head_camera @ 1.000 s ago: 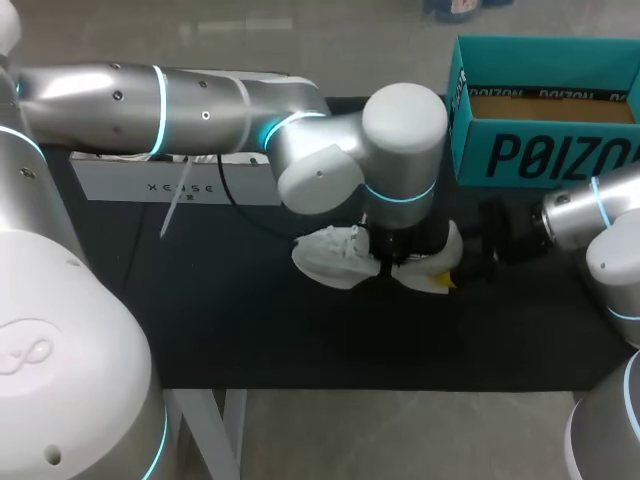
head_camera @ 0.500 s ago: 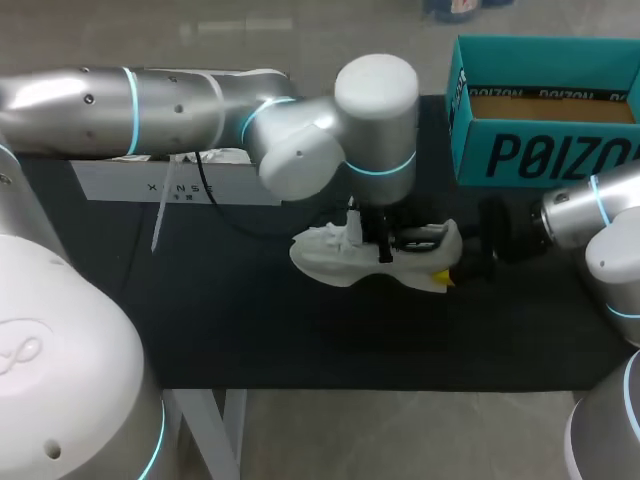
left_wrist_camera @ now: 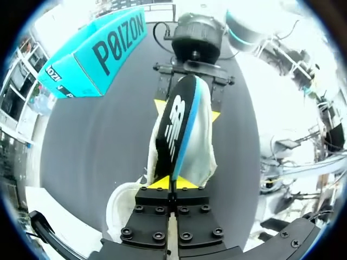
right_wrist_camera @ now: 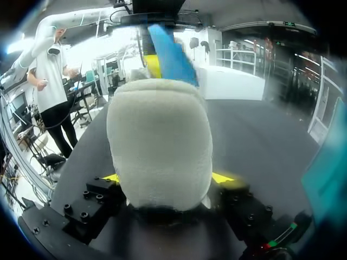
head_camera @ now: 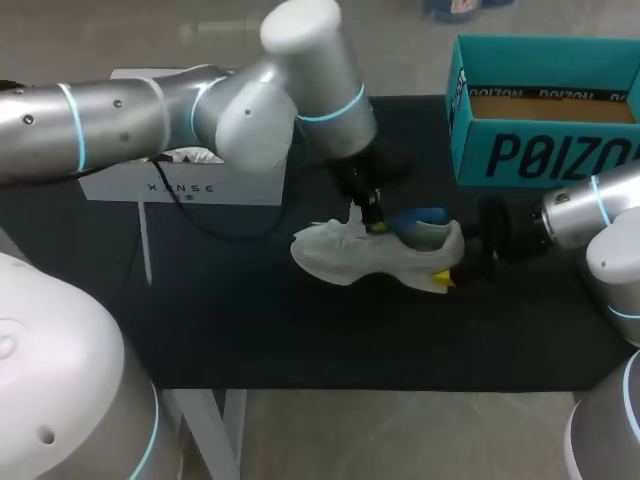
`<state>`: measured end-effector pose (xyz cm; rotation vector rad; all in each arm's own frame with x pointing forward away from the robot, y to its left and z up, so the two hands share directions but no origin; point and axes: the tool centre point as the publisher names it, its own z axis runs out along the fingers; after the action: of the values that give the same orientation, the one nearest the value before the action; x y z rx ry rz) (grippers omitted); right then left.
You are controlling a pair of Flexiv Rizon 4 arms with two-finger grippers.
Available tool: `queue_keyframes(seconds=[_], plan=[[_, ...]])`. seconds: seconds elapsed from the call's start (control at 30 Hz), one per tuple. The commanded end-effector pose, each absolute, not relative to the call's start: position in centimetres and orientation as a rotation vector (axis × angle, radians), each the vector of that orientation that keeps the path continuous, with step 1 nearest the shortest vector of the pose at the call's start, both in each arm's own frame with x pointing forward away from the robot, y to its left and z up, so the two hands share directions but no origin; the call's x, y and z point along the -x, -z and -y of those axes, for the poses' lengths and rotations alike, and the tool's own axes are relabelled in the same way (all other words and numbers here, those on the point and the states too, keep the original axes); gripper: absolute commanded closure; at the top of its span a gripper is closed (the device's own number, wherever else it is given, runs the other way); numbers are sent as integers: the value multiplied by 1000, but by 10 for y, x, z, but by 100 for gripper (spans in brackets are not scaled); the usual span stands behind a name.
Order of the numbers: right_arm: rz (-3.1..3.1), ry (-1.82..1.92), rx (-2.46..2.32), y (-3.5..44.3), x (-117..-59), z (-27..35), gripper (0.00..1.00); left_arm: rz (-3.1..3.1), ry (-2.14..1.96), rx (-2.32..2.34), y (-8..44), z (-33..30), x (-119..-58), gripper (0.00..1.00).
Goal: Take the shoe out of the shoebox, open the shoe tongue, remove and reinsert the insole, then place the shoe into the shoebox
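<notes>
One white box (head_camera: 180,185) sat well off to the side of the left claw (head_camera: 375,222). That claw was pinched tight on the one blue-edged insole (head_camera: 415,216), which lay partly inside the one white shoe (head_camera: 350,255) just under it. The right claw (head_camera: 452,272) was clamped on the shoe's heel from both sides. One open teal shoebox (head_camera: 540,150) stood near, beyond the right claw.

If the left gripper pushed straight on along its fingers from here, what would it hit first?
Most likely the white shoe: the left gripper, shut on the insole, has it directly ahead of its fingers. The right gripper holds the heel farther on, though depth is hard to judge.
</notes>
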<state>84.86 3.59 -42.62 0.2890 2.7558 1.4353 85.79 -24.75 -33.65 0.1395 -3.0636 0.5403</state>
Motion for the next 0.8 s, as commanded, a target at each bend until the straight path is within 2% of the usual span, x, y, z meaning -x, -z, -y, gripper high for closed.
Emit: queue_keyframes(seconds=[0.03, 0.2, 0.6, 0.8], plan=[[-2758, -1431, -290, 427, -848, -37, 100, 3014, -789, -71, 306, 244, -855, 100], [-2758, -1431, -290, 427, -848, -37, 100, 3033, -812, 85, 282, 270, -856, 100], [-2758, -1431, -290, 427, -848, -37, 100, 3000, -642, 275, 307, 319, -866, 100], [-2758, -1431, -290, 427, -848, -37, 100, 2969, -710, 229, 305, 326, -865, 100]])
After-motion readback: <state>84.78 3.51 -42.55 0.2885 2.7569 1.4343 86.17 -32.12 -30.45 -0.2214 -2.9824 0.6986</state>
